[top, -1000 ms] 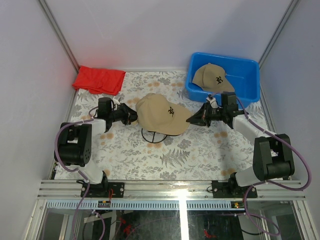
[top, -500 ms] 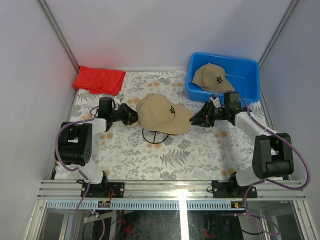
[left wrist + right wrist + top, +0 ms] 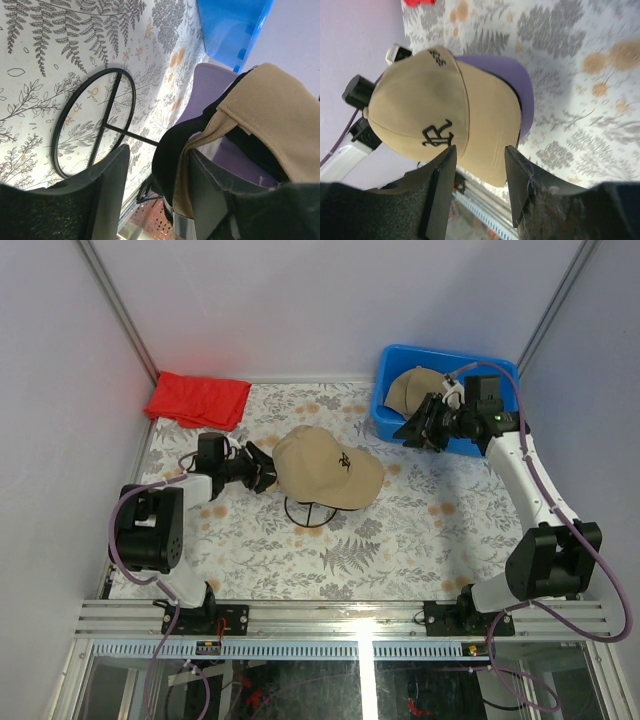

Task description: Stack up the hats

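A tan hat [image 3: 325, 465] tops a stack on the black wire stand [image 3: 308, 512] at mid-table. Its purple brim [image 3: 517, 90] peeks from under the tan hat [image 3: 435, 115] in the right wrist view. My left gripper [image 3: 262, 468] is open at the stack's rear. The black hat's edge [image 3: 167, 160] and the tan hat's [image 3: 280, 110] hem lie between its fingers [image 3: 107, 185], near the right one. My right gripper [image 3: 415, 425] is open and empty, raised at the blue bin's near-left corner. Another tan hat [image 3: 408, 388] lies in that bin.
The blue bin [image 3: 480, 375] stands at the back right. A flat red cloth [image 3: 198, 398] lies at the back left. The stand's ring base [image 3: 92, 120] rests on the fern-patterned cloth. Grey walls close in the table on three sides.
Both grippers have opened. My right arm let go of the top hat's brim and swung up and back to the blue bin. The left arm stayed at the stack's rear.
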Robot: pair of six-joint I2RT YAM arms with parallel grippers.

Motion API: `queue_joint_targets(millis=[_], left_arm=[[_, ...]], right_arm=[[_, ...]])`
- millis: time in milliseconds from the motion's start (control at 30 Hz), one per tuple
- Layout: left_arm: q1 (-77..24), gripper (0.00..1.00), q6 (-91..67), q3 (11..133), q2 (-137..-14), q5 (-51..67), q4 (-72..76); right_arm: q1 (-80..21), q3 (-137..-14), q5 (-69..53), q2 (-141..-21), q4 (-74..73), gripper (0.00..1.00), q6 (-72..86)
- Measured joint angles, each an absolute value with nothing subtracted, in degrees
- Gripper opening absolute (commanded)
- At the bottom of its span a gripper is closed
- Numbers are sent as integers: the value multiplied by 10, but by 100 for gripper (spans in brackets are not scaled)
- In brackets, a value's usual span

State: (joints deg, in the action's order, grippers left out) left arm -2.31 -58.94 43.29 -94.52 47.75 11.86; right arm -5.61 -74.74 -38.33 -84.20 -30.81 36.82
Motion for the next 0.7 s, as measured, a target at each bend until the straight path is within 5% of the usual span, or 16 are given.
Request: queue_joint_targets(millis=[133, 267, 700], left_arm=[[-23, 55, -609, 433, -938, 475, 120], [-22, 58, -637, 433, -926, 475, 128], [-14, 69, -673, 441, -901, 452, 140]], right_arm=[[-56, -835, -318, -866, -344, 65, 335], [-56, -918, -234, -926, -359, 98, 303], [-50, -1077, -55, -1100, -364, 99, 267]])
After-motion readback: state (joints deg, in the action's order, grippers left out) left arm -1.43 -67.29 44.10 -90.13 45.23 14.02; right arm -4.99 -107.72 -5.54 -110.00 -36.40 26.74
